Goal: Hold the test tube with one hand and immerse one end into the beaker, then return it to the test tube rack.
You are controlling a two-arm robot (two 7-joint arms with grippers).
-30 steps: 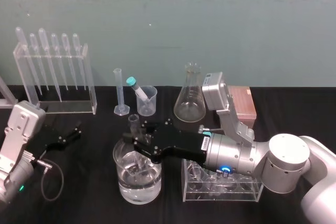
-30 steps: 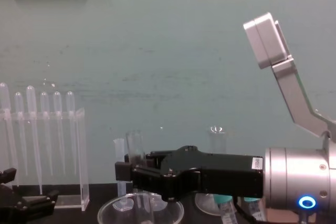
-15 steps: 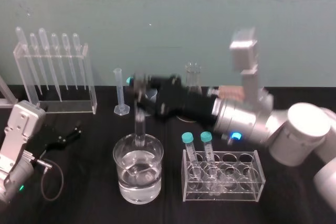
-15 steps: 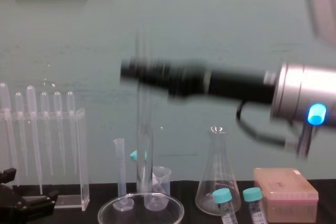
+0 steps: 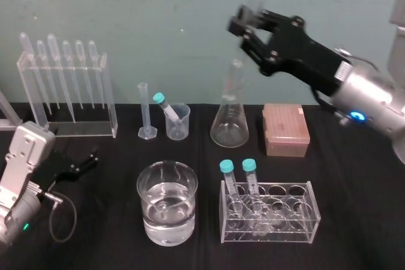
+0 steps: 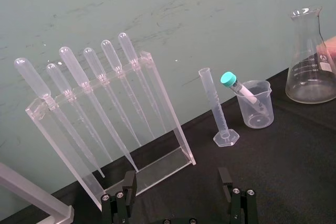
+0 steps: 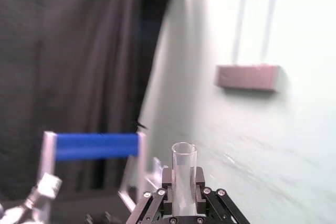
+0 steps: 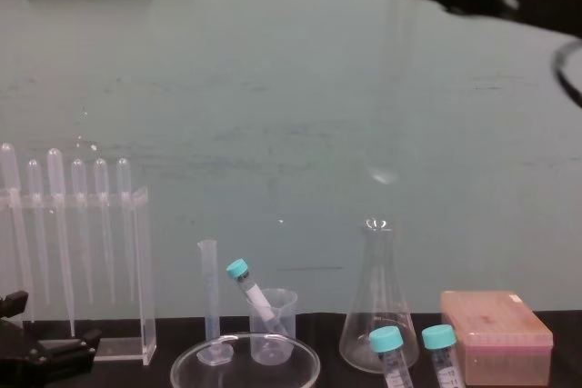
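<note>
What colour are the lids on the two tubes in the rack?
Teal lids; the head view shows them best.

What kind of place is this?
Probably a chemistry laboratory bench: a rack of pipettes, a conical flask, a beaker of clear liquid and a test tube rack stand on a black table. The right gripper holds the test tube high; the left gripper rests open, low left.

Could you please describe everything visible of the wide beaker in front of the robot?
The beaker is a wide, clear, glass-like vessel with a round rim, roughly half full of clear liquid. It stands upright on the black table, left of the test tube rack with a gap between. Nothing else touches or dips into it.
</note>
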